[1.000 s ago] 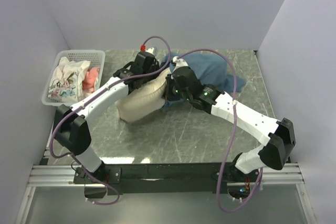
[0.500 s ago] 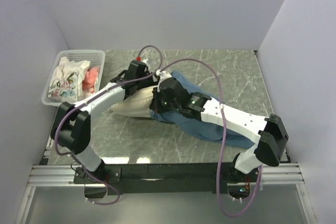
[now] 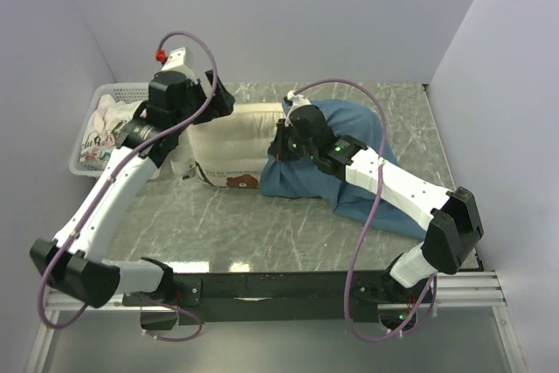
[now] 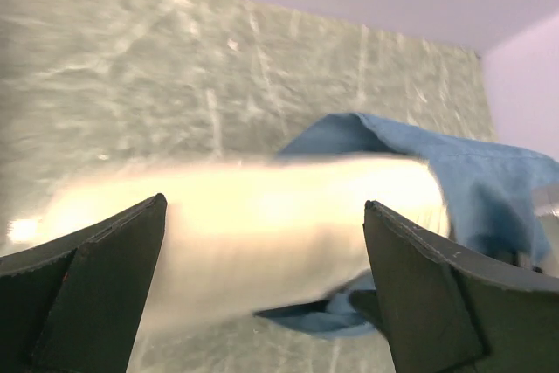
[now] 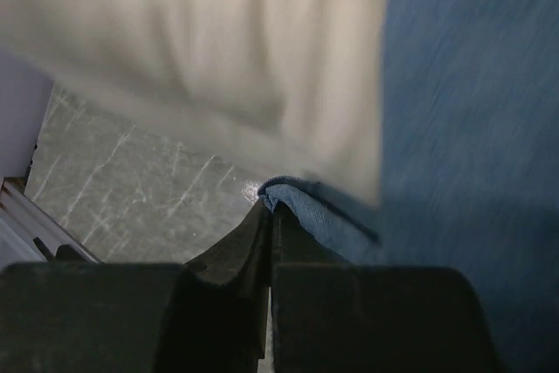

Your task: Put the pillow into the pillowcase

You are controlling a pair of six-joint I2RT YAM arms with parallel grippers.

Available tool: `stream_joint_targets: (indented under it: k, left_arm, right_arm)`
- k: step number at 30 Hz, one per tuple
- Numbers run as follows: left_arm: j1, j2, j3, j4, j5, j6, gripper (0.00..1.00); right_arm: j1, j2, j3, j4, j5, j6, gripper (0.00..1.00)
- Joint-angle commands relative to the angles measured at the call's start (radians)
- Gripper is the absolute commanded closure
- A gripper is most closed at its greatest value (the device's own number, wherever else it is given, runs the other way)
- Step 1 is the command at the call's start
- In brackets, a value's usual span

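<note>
Grey marbled bench carrying soft goods.
Cream pillow lies mid-bench, one end inside the blue pillowcase; a white basket sits at the left edge.

Top cam sharp, even light; wrist cams motion-blurred, pillow blown out.

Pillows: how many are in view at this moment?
1. The pillow lies mid-table, its right end inside the pillowcase. The basket at left is partly hidden by the left arm, so its contents are unclear.
</note>
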Motion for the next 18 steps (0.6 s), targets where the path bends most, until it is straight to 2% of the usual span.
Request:
stream_joint_targets:
  k: [1, 6, 10, 14, 18]
  left_arm:
    - [0.007, -0.091, -0.102, -0.092, -0.193, 0.026, 0.01]
    - [0.072, -0.226, -0.280, -0.020, -0.249, 0.004, 0.00]
    - [0.175, -0.224, -0.371, 0.052, -0.108, -0.005, 0.01]
    - [0.221, -0.180, -0.460, 0.205, 0.073, -0.013, 0.01]
    - [0.237, -0.009, -0.440, 0.250, 0.138, -0.052, 0.01]
  right_arm:
    - [-0.002, -0.001, 0.015, 0.017, 0.018, -0.024, 1.00]
    - [-0.002, -0.010, 0.001, 0.012, -0.011, -0.020, 1.00]
    - [-0.005, -0.069, -0.060, 0.023, 0.000, -0.009, 1.00]
    - [-0.050, -0.087, -0.065, -0.014, 0.003, -0.006, 1.00]
    - [-0.093, -0.062, -0.004, -0.058, -0.011, -0.020, 1.00]
